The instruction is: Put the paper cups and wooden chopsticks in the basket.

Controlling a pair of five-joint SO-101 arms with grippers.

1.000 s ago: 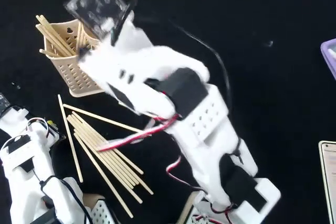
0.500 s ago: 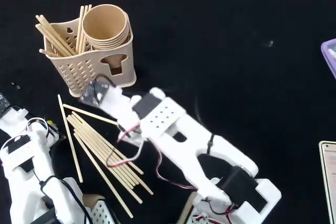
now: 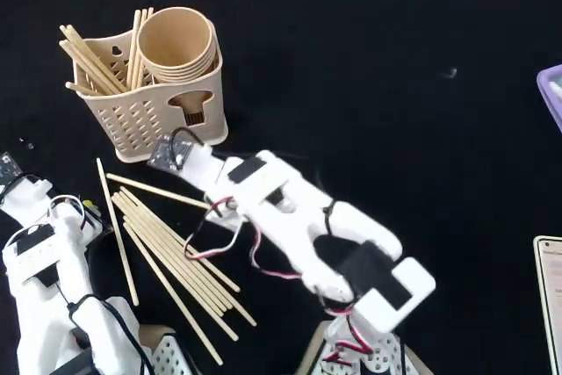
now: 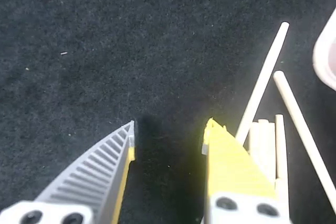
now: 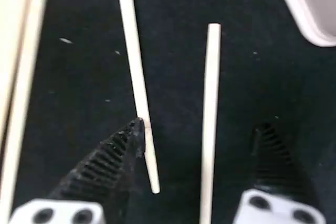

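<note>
Inside spread right claw (image 5: 200, 124), chopstick (image 5: 212, 77) runs lengthwise.

Inspection found your right arm (image 3: 299, 226) stretched out low from its base at the near edge, extending away and to the left, with the wrist close to level. Your right gripper (image 5: 199, 127) pointed downward, its fingers (image 5: 113, 156) spread wide and gripping nothing. Your left arm (image 3: 39, 270) stood folded at the near left corner. Your left gripper (image 4: 168, 129) likewise faced down, fingers (image 4: 231, 166) parted and empty.

Robotics lab, black cloth table (image 3: 457, 147)
</note>
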